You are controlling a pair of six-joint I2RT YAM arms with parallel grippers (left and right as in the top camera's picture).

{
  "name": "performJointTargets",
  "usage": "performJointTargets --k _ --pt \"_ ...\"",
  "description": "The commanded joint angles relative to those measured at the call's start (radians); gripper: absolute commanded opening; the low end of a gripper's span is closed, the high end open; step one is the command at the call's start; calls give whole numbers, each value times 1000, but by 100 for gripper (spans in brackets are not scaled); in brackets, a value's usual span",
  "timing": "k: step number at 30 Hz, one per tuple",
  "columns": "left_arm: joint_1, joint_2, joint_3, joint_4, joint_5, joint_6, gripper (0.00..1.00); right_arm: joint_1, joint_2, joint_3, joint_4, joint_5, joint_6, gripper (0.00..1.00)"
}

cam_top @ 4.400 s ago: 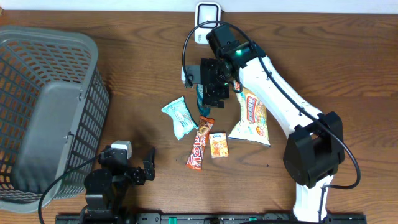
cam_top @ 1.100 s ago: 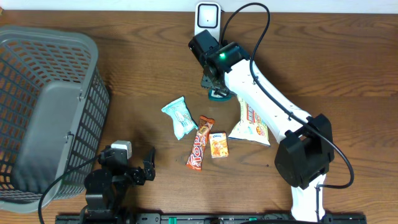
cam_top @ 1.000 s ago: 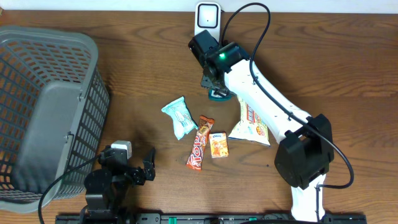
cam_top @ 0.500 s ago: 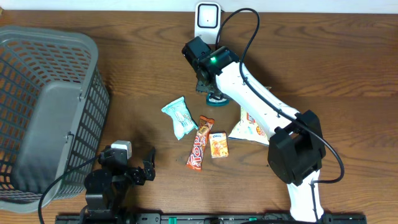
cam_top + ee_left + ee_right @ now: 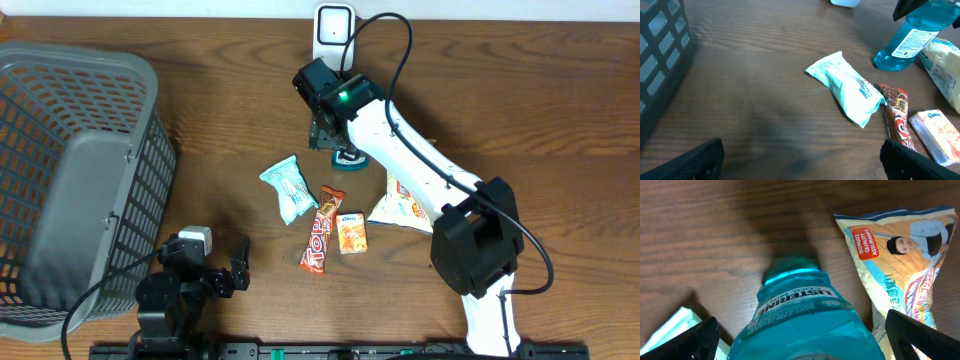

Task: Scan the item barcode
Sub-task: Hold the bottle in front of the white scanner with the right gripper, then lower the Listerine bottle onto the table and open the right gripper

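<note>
While it idles at the near edge, left gripper: fingers spread as wide as they go, nothing between them.
near clutter: mint packet, chocolate bar and orange box, all lying flat on the table.
basket: off to the left, well apart from the work.
bottle: blue mouthwash, upright on the table, just beside the snack bag and near the scanner at the far edge.
right gripper: over the bottle, fingers wide to either side, pads seemingly clear of it; I judge it grips nothing.
risk, tipping: the bottle is tall and free-standing, so if I pull the arm away crooked a finger could clip it and knock it onto the snack bag.
risk, no read: I see no barcode in any view, so it may not face the scanner.
overhead view: the right arm hides all but the bottle's teal base, but only here do I see the whole scanner.
left wrist view: alone shows the bottle standing upright, a white printed panel turned my way.
right wrist view: alone shows the gaps at the pads.
</note>
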Motion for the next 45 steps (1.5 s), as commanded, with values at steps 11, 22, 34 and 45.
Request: performJointTargets --k 11,22,34,45 --pt "3 -2 -10 -13 12 10 100 -40 -198 168 -88 -200 -522 99" --pt "3 -2 -10 -13 12 10 100 -143 -301 168 -178 -252 -732 99" --pt "3 -2 -10 -13 12 10 100 -454 -435 49 -234 -532 -864 99" --pt "3 -2 -10 -13 12 10 100 -611 -783 -622 246 -967 -1172 99"
